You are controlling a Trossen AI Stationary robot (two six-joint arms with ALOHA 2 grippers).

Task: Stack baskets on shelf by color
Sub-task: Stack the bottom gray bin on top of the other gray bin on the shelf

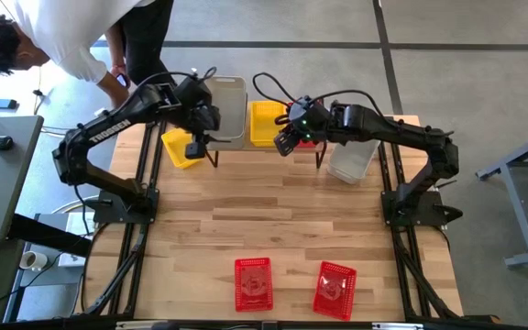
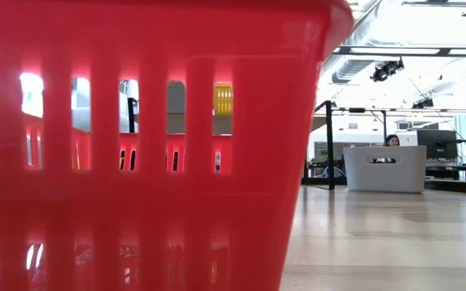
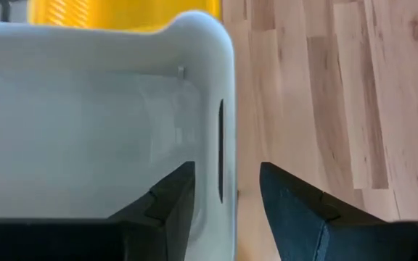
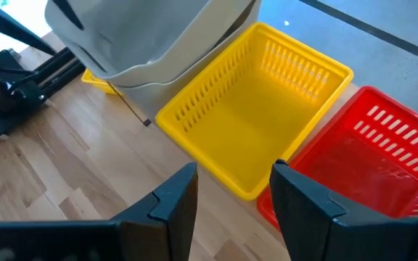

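Left gripper [image 3: 225, 194]: jaws parted, straddling the side wall of a grey basket [image 1: 228, 108] at the shelf's left end; wall between the fingers, not yet pinched. Right gripper [image 4: 232, 194]: parted, empty, above the near rim of a yellow basket [image 4: 256, 116] on the shelf, a red basket [image 4: 383, 156] beside it.

Step, as judged: seating grey on grey. Keep the wall centred, close squarely, lower level so the baskets nest.

Surroundings: second yellow basket [image 1: 181, 148] on the table just beside the left gripper; another grey basket [image 1: 351, 161] near the right arm; two red baskets [image 1: 253, 283] at the near edge. Person [image 1: 58, 37] bending at the far left corner. Obstruction: the two grippers work close together.
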